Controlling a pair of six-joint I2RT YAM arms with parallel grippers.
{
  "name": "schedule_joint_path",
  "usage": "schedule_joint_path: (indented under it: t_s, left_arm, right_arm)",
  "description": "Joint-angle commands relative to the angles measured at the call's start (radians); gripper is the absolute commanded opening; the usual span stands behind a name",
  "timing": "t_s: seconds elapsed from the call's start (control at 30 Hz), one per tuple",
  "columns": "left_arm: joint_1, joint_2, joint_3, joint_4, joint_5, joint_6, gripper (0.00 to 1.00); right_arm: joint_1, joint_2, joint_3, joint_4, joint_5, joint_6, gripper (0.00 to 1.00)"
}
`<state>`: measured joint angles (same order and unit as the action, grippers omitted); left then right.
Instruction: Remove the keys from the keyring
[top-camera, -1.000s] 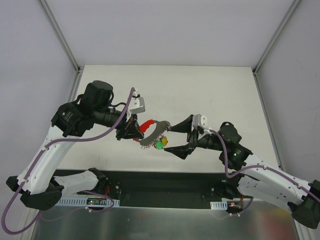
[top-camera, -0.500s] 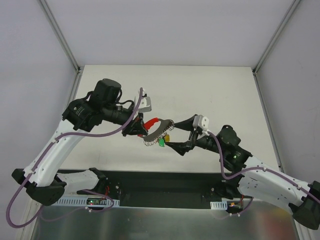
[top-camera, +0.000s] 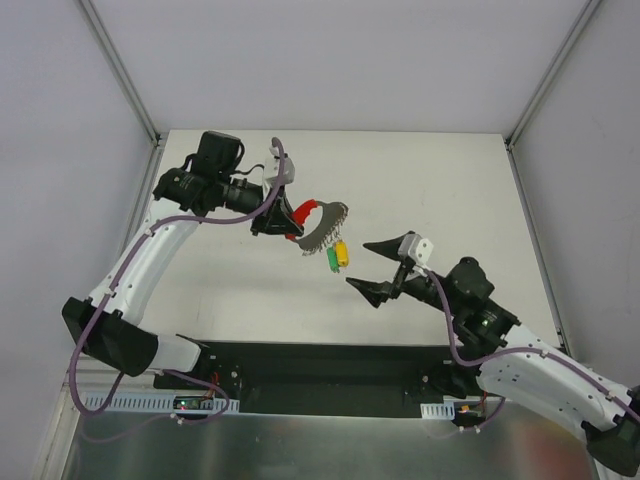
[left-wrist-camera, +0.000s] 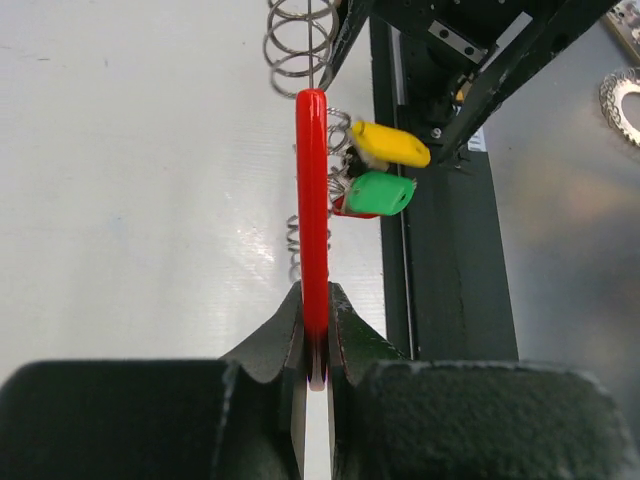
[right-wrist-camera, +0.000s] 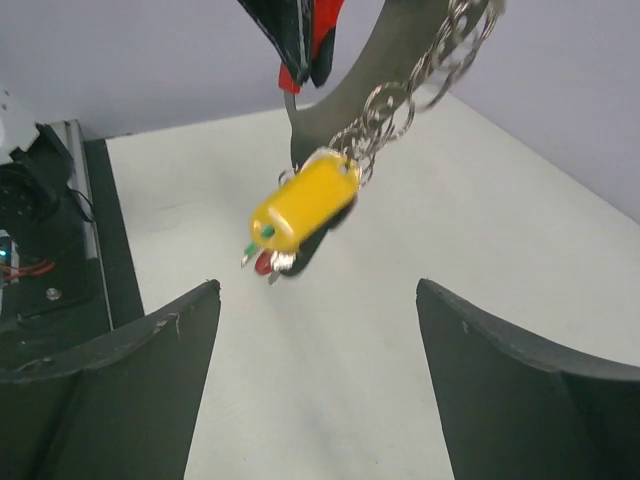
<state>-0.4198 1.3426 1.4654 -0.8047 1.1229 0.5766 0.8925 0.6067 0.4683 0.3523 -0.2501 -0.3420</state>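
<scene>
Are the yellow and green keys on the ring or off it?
On it. The yellow key and green key dangle from wire rings on the grey curved plate, whose red handle the left gripper pinches.

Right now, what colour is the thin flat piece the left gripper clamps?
Red: the thin flat piece, clearest in left wrist view.

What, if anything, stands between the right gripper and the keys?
Nothing visible. The open right gripper faces the keys across open air; they hang from the grey curved plate, its red handle pinched by the left gripper.
</scene>
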Motion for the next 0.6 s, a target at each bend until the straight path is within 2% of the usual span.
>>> schedule_joint_path:
  t_s: [0.0,0.03,0.07,0.17,0.23,0.27,0.4,0.57]
  left_arm:
    - [0.044,0.027,-0.017,0.076,0.231,0.064,0.00]
    - [0.041,0.015,-0.037,0.100,0.254,0.069,0.00]
    - [0.039,-0.011,-0.056,0.119,0.270,0.066,0.00]
    - [0.010,-0.072,-0.097,0.151,0.188,0.037,0.00]
    - [-0.007,-0.120,-0.149,0.192,0.141,0.016,0.00]
    - [-0.011,-0.166,-0.175,0.266,0.138,0.000,0.00]
    - [-0.045,-0.224,-0.304,0.341,0.081,-0.047,0.00]
    - [-0.060,-0.215,-0.304,0.341,0.095,-0.046,0.00]
  right_arm:
    - [-0.090,0.056,0.053,-0.056,-0.069,0.007,0.82]
    - [-0.162,0.067,0.046,-0.018,-0.105,0.033,0.82]
    - [-0.202,0.092,0.037,0.014,-0.215,0.059,0.82]
    - [-0.316,0.152,0.000,0.184,-0.444,0.188,0.79]
    - [-0.325,0.183,0.000,0.226,-0.511,0.222,0.79]
    - [-0.325,0.192,0.000,0.238,-0.562,0.231,0.79]
    - [-0.325,0.200,-0.023,0.295,-0.613,0.241,0.78]
    - [-0.325,0.206,-0.013,0.333,-0.751,0.227,0.77]
